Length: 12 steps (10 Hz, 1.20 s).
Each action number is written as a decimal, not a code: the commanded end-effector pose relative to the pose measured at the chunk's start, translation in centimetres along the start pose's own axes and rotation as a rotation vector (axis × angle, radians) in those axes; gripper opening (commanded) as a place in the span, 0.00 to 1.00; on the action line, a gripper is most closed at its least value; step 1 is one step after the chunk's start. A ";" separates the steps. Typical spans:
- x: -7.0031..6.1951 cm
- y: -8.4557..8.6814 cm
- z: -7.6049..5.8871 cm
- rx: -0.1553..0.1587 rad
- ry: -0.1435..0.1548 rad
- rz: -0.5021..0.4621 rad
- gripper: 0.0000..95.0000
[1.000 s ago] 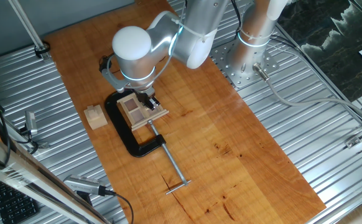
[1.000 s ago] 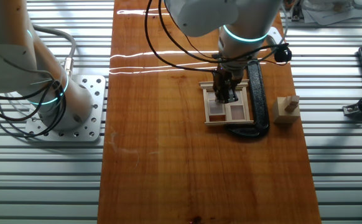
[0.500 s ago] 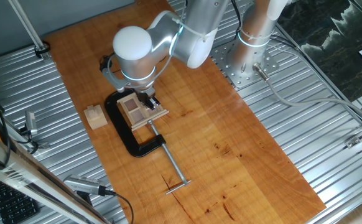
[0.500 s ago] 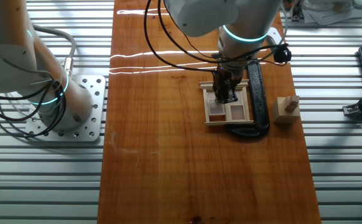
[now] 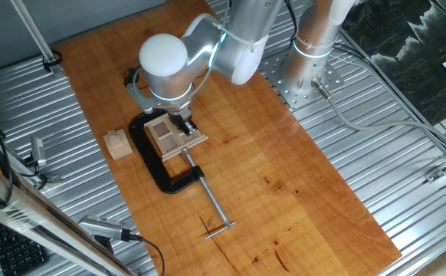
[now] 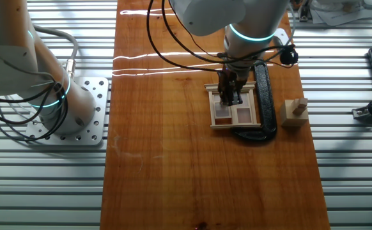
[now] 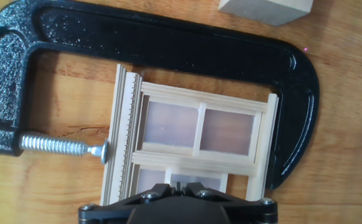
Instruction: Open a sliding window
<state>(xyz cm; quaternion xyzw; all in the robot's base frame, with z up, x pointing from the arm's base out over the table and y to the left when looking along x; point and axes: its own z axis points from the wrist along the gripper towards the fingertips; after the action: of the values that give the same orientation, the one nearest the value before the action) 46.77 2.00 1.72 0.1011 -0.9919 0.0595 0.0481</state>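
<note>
1. Sliding window [image 7: 196, 134] lies flat on the wooden tabletop [image 5: 284, 184], toward the end of the board away from the arm's base plate [image 5: 303, 77].
2. It's held in the black C-clamp [image 7: 168, 43]: the clamp screw [image 7: 63, 146] presses the frame's grooved edge, and the opposite edge sits against the clamp's curved end.
3. Clamp handle rod [image 5: 211, 207] sticks out across the board toward its middle.
4. Gripper [image 6: 229, 97] points straight down over the window, fingers at the pane nearest the arm side in the other fixed view.
5. In the hand view only the black gripper body shows along the bottom edge, right over the lower panes. Fingertips are hidden, so I can't tell whether the closed claw touches the wood.
6. The upper two panes are unobstructed in the hand view, brownish, split by a light crossbar.
7. Small wooden cube [image 5: 117, 143] sits just beside the clamp's back, not touching the window.
8. Grey ribbed metal surface [image 5: 407, 169] flanks the board on both sides.
</note>
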 end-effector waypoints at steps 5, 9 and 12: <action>0.7 0.4 0.4 0.026 -0.010 -0.006 0.00; 0.7 0.3 0.4 0.014 -0.013 0.003 0.00; 0.6 0.3 0.4 0.005 -0.016 0.009 0.00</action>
<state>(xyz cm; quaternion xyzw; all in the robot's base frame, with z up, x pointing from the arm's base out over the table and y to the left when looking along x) 46.05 2.10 1.71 0.0967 -0.9927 0.0595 0.0405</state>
